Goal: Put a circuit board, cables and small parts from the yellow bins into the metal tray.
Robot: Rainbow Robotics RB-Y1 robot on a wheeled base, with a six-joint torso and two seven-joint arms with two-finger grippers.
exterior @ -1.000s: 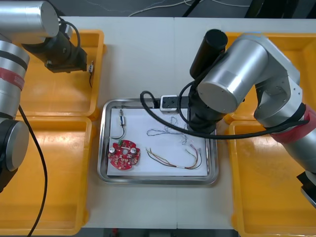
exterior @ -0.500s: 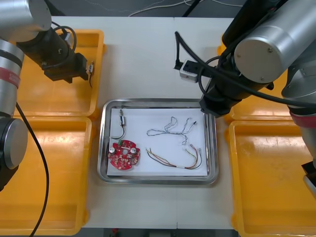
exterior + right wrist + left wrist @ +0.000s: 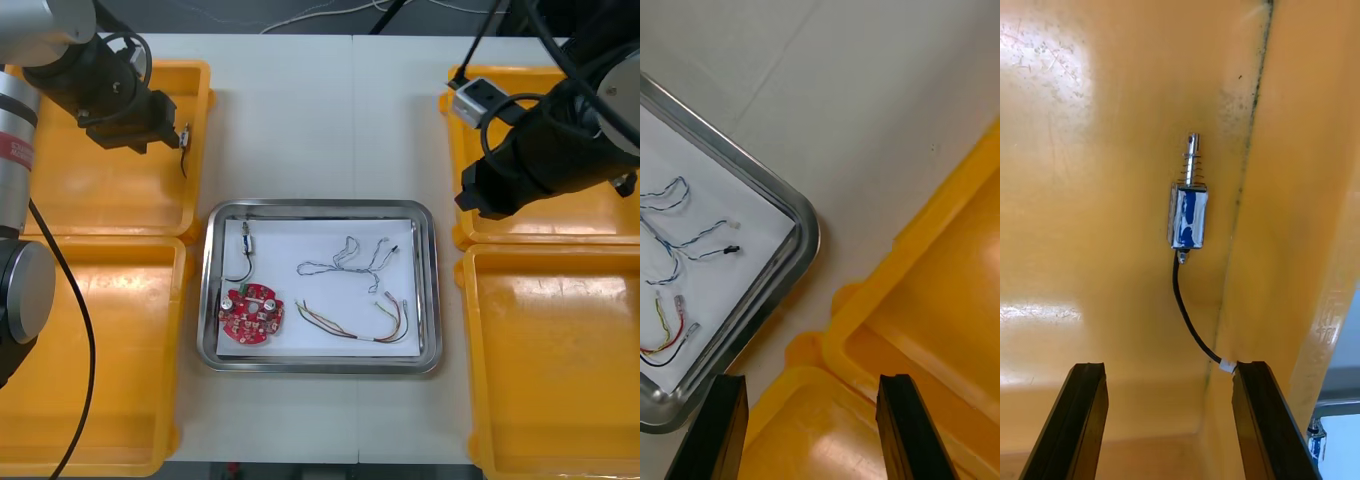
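Overhead, light table [image 3: 300, 130], metal tray [image 3: 430, 290] centred, left fingers [image 3: 1075, 427] spread by small metal part [image 3: 1187, 217], right fingers [image 3: 902, 427] spread

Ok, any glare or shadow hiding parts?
Front view: sheen in the near right bin. Left wrist view: bright patches clear of the small metal part beyond the open left gripper. Right wrist view: open right gripper, tray shadow on table.

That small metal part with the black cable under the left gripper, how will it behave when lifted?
The small metal part looks rigid and probably dense; its shiny casing may slip in the open left gripper. Its black cable curves loosely, so it would likely dangle and trail.
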